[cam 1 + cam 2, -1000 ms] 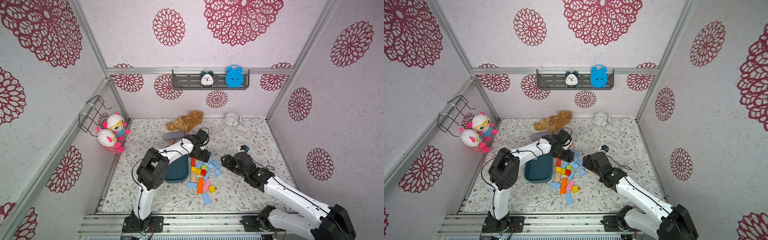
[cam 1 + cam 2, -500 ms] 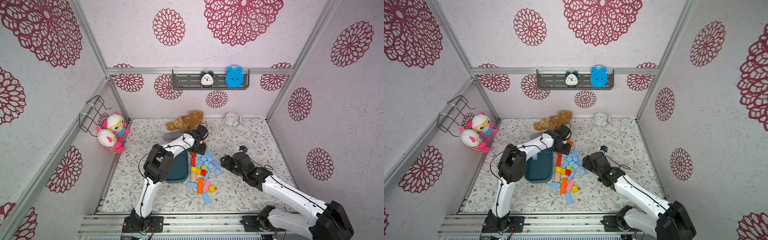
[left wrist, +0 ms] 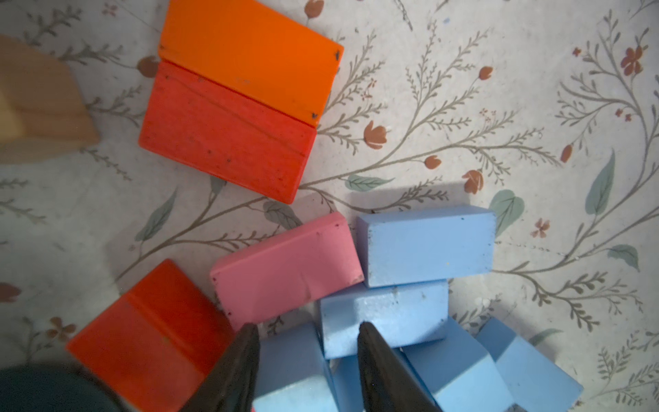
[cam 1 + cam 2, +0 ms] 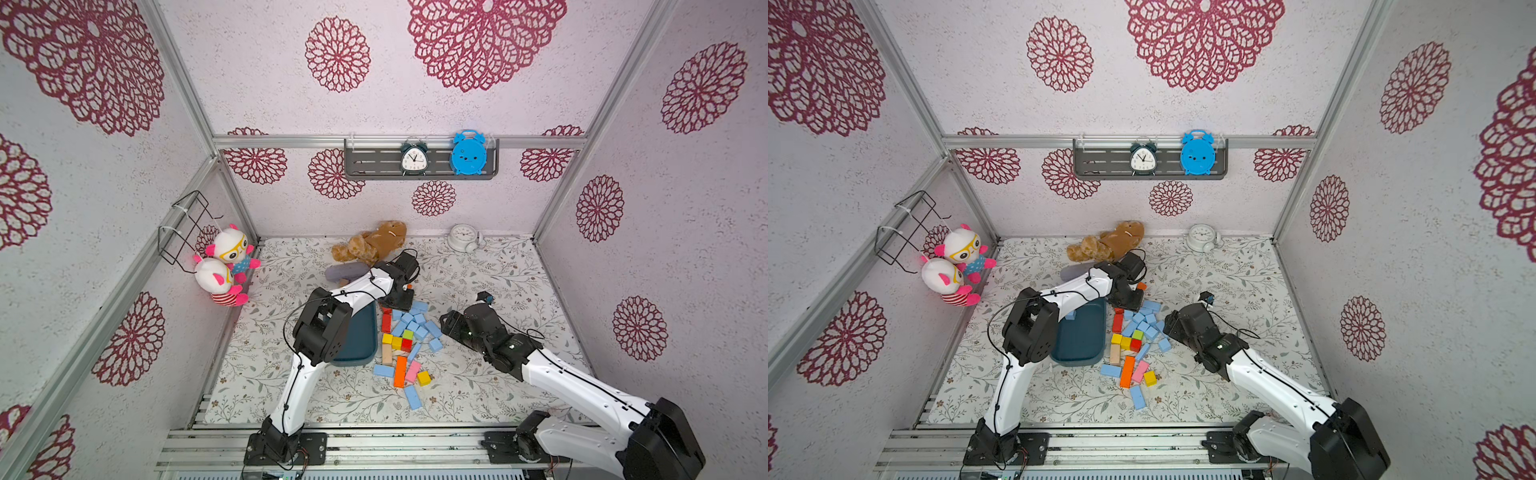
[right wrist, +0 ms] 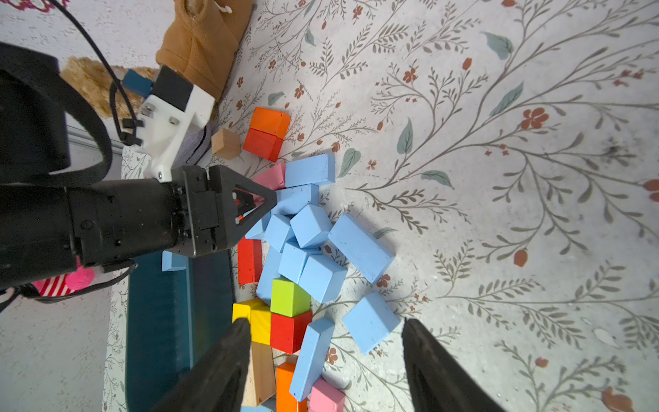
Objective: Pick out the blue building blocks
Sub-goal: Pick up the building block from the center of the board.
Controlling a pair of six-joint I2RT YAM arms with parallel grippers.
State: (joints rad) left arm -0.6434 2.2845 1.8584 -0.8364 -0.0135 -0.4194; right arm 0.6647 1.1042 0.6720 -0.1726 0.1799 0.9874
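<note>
Beside the tray (image 5: 210, 292), matte pale blue building blocks (image 5: 310, 226) lie jumbled.

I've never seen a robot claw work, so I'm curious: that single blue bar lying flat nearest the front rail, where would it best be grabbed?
The blue bar lies flat on its own with both long sides bare. It is probably best to come straight down from above and close the jaws across its narrow width at mid-length.

Top pair high, looking down — wrist cams close; shared: blue blocks (image 4: 434, 329).
</note>
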